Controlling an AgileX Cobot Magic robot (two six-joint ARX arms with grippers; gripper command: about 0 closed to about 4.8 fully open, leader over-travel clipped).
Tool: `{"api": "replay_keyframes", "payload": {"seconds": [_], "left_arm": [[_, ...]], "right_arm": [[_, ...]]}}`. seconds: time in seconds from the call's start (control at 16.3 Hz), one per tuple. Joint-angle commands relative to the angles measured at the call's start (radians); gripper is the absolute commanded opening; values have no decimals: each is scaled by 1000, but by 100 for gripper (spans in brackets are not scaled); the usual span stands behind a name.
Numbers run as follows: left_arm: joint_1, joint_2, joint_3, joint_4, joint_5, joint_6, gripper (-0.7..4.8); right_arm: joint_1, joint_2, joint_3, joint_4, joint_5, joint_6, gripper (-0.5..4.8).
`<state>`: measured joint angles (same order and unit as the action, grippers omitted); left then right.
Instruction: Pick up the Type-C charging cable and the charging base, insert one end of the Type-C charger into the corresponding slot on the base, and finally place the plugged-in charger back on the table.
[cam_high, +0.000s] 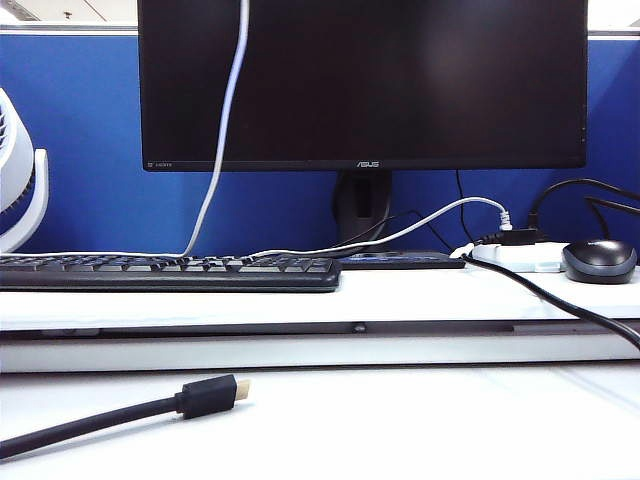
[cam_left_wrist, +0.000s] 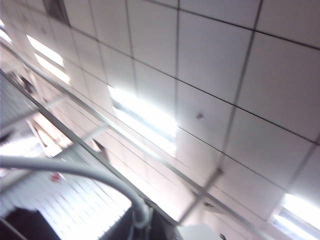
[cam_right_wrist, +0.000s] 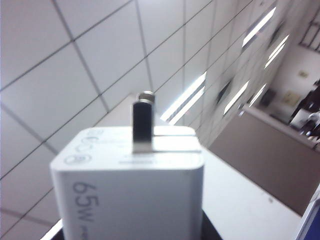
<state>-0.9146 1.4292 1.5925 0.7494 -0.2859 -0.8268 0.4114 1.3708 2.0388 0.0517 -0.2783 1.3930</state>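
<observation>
The Type-C charging cable (cam_high: 222, 130) hangs as a thin white cord from above the exterior view down to the keyboard. Both grippers are out of that view. In the left wrist view, which faces the ceiling, the cable (cam_left_wrist: 75, 170) curves into my left gripper (cam_left_wrist: 142, 227), which is shut on it. The cable's plug end is hidden. In the right wrist view the charging base (cam_right_wrist: 130, 185), a white block marked 65W with a metal prong up, sits between the dark fingers of my right gripper (cam_right_wrist: 131, 234), which is shut on it. The white table (cam_high: 400, 420) lies below.
A thick black cable with a gold-tipped plug (cam_high: 210, 395) lies on the table at the front left. On the raised shelf stand a black keyboard (cam_high: 170, 272), a monitor (cam_high: 360, 80), a power strip (cam_high: 520, 258) and a mouse (cam_high: 598, 260). A white fan (cam_high: 20, 180) stands far left.
</observation>
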Motion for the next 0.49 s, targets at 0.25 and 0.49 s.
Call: {"api": "replay_keyframes", "payload": {"seconds": [0.25,0.49], "left_arm": [[-2,44,3,42,-7,72,-3],[1,37,3,-58,190,472,-4]], "right_arm": [[29,9,4,-48,-2,-123,-6],[28,0,5,-231,-190,-495,-6]]}}
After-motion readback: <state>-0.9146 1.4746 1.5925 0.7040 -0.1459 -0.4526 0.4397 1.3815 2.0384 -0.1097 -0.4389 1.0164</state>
